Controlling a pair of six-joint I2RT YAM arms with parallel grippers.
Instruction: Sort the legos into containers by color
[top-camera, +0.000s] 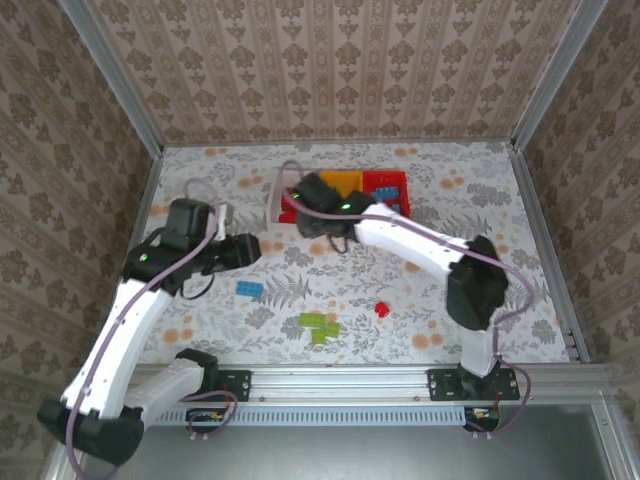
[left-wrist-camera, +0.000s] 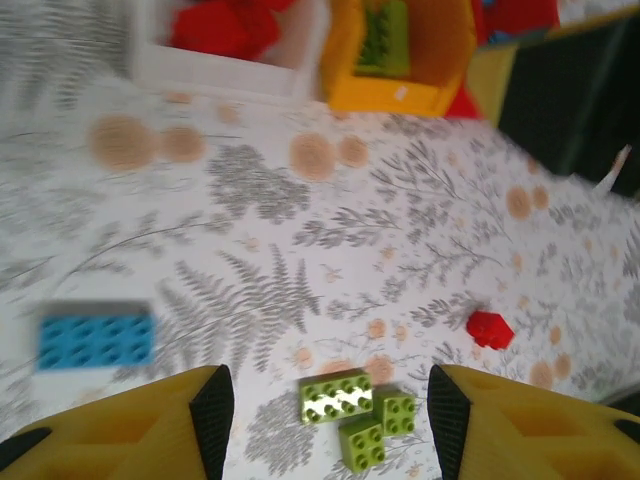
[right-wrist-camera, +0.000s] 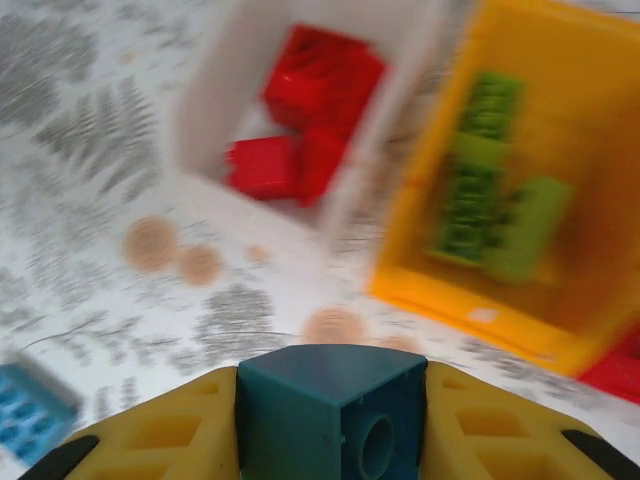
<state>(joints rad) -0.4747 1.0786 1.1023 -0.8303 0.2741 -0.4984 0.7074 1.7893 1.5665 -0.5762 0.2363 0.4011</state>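
My right gripper (right-wrist-camera: 330, 402) is shut on a dark blue lego (right-wrist-camera: 322, 390), held above the table just short of the containers. Ahead of it stand the white bin (right-wrist-camera: 205, 120) holding red legos (right-wrist-camera: 305, 105) and the yellow-orange bin (right-wrist-camera: 500, 300) holding green legos (right-wrist-camera: 495, 190); a corner of the red bin (right-wrist-camera: 615, 372) shows at right. From above, the right gripper (top-camera: 312, 218) hangs by the white bin (top-camera: 278, 200). My left gripper (left-wrist-camera: 330, 412) is open, well above three lime green legos (left-wrist-camera: 350, 405) lying on the table. A light blue lego (left-wrist-camera: 96, 337) and a red lego (left-wrist-camera: 490, 329) lie loose nearby.
The three bins sit in a row at the back middle: white, yellow-orange (top-camera: 340, 183), red (top-camera: 388, 186). Loose bricks lie in the near middle: blue (top-camera: 249, 289), green (top-camera: 318, 325), red (top-camera: 381, 309). Metal frame rails (top-camera: 540, 240) bound the patterned tabletop.
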